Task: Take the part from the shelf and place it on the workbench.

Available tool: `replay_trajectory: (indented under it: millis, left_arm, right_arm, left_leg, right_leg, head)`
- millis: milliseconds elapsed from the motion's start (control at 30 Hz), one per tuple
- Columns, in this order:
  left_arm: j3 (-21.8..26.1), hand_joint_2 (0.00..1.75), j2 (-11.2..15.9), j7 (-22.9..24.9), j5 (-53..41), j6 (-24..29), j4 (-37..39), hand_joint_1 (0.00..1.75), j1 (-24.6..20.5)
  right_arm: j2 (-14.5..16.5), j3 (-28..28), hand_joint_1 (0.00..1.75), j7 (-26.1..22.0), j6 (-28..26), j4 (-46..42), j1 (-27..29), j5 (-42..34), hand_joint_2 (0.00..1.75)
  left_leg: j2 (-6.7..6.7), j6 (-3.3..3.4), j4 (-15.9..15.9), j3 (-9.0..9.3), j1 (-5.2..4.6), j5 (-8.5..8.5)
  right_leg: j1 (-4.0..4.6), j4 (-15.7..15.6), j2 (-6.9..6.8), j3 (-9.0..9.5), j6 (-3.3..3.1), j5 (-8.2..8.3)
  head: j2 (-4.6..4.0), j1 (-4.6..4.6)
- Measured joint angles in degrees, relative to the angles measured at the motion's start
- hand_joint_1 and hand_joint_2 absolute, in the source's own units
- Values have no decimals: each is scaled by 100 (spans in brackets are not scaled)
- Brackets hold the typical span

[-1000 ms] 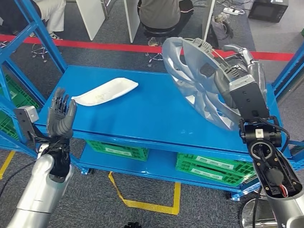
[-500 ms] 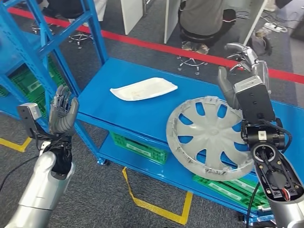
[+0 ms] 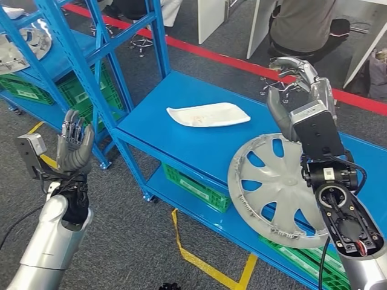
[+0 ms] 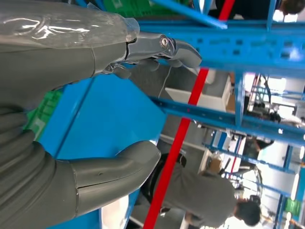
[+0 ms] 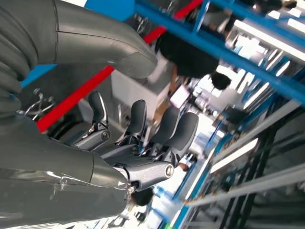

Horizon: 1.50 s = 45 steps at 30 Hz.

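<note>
One second has carried the silver wheel cover (image 3: 278,184) from the right robot hand's grip, held up tilted in the air, to lying flat on the blue tabletop (image 3: 182,115). It rests face up on the near right part of the surface, its near rim hanging a little past the front edge above the green crates (image 3: 196,187) on the lower level. Half a second back it was already down, so the set-down itself is done.

The right robot hand (image 3: 296,90) hangs just above and behind the cover, apart from it, thumb and fingers spread with nothing between them; the right wrist view confirms a released hand with only background past the fingertips. The left robot hand (image 3: 73,145) stays raised off the near left corner, palm up and fingers apart, holding nothing, just as before.

A white tray-like piece (image 3: 207,115) lies further back on the tabletop, well apart from the cover and untouched. The whole scene has slid rightward across the head view, which reads as the camera turning rather than things moving: more of the blue shelf frame (image 3: 98,72) is now in sight at left, with another silver part (image 3: 18,48) on it.

By my judgement the placing is complete, though the overhanging rim could tip if nudged.
</note>
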Motion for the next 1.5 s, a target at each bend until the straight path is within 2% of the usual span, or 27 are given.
replay_trajectory:
  millis: [33,67,133,167,200,233,333,500,600,667,800,1500]
  left_arm:
    - [-1,175,1,0,6,-12,1,0,-6]
    - [-1,175,3,0,14,-19,1,0,-19]
    - [-1,175,7,0,28,-28,1,0,-66]
    - [-1,175,8,0,38,-32,1,0,-88]
    - [-1,175,9,0,47,-36,1,0,-102]
    - [-1,175,9,0,57,-39,1,0,-108]
    - [-1,175,11,-7,76,-47,2,0,-115]
    - [-1,175,13,-17,96,-71,5,0,-119]
    - [-1,175,13,-17,91,-74,5,0,-113]
    - [-1,175,13,-17,82,-75,5,0,-112]
    - [-1,175,13,-17,62,-104,5,0,-106]
    - [-1,175,9,-116,109,-142,127,0,-109]
  right_arm:
    - [1,4,175,-7,3,1,1,-15,175]
    - [3,7,175,-13,8,1,1,-36,175]
    - [10,7,175,-27,17,1,-6,-73,175]
    - [13,4,175,-25,30,1,-9,-83,175]
    - [16,2,175,-14,48,4,-12,-89,175]
    - [17,0,175,19,84,10,-12,-98,175]
    - [18,3,175,274,404,80,-11,-249,175]
    - [19,78,175,805,1281,578,39,-650,175]
    - [19,159,175,904,1399,865,117,-649,175]
    - [19,201,175,965,1429,1000,133,-633,175]
    - [19,262,175,1030,1408,1239,186,-612,175]
    - [19,241,175,544,741,1398,335,-922,175]
  left_leg:
    - [10,-17,-81,44,18,88]
    - [21,-26,-384,210,31,257]
    - [77,-12,-1216,677,36,570]
    - [98,21,-1499,833,27,640]
    - [115,50,-1653,916,25,656]
    - [112,77,-1692,935,19,640]
    - [98,116,-1692,945,8,631]
    - [92,189,-1690,950,-12,607]
    - [91,204,-1687,949,-23,601]
    - [92,208,-1686,949,-28,599]
    - [92,211,-1687,951,-28,597]
    - [100,210,-1706,968,-11,599]
  right_leg:
    - [-5,2,-39,0,9,-6]
    - [-12,7,-78,6,24,-15]
    - [-5,37,-129,7,81,-51]
    - [6,52,-141,1,115,-67]
    - [25,73,-144,-8,127,-96]
    - [39,86,-141,-15,105,-110]
    - [34,56,-134,16,15,-110]
    - [23,-26,-139,68,78,-80]
    - [10,-50,-139,80,174,-73]
    - [4,-56,-139,82,216,-74]
    - [4,-56,-139,80,236,-76]
    - [16,-53,-129,77,238,-79]
  head:
    - [0,-20]
    - [0,-44]
    - [0,-97]
    - [0,-112]
    - [0,-105]
    - [0,-86]
    - [-1,4]
    - [-1,111]
    - [-1,158]
    - [-1,167]
    - [0,161]
    - [0,136]
